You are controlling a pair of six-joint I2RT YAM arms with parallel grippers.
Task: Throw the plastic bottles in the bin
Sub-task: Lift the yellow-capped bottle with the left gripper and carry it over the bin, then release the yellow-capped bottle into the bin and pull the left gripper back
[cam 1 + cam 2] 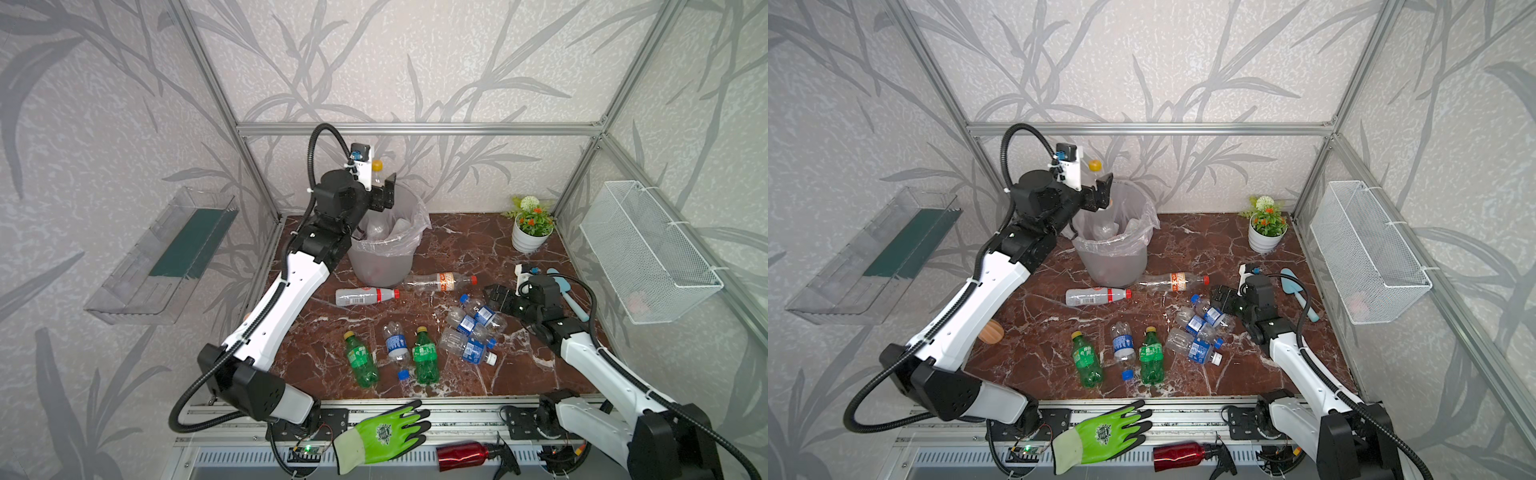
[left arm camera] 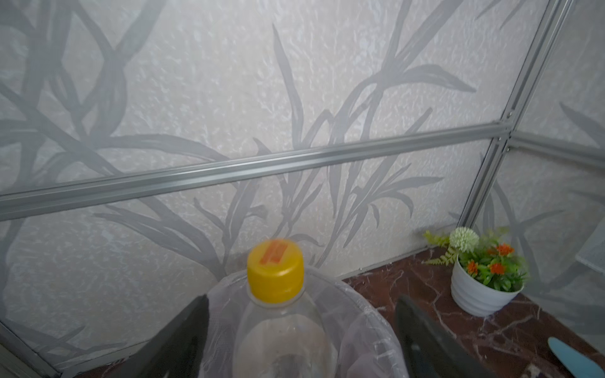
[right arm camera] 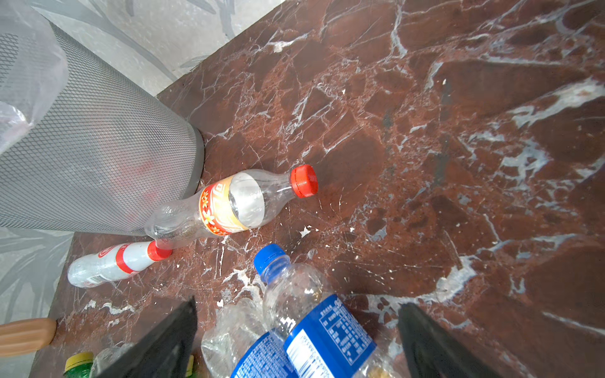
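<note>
The left gripper [image 2: 302, 301] is hanging wide open over the bin [image 1: 380, 266], jaws clear of a yellow-capped bottle [image 2: 276, 337] that seems to be dropping in. The right gripper [image 1: 494, 296], open and empty, is hovering over the blue-label bottles [image 1: 476, 322]. It probably needs to close on one next.

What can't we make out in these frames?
Bin contents: both top views, veiled by liner; count unclear.
Yellow-capped bottle: left wrist view, lower body cut off by edge.
Orange-brown object: a top view, mostly under left arm.
Pink item in wire basket: both top views, blurred by mesh.

Robot test cell, aluminium frame [image 1: 415, 129], wallpapered panels [image 1: 415, 62], marble-look tabletop [image 1: 457, 249]
</note>
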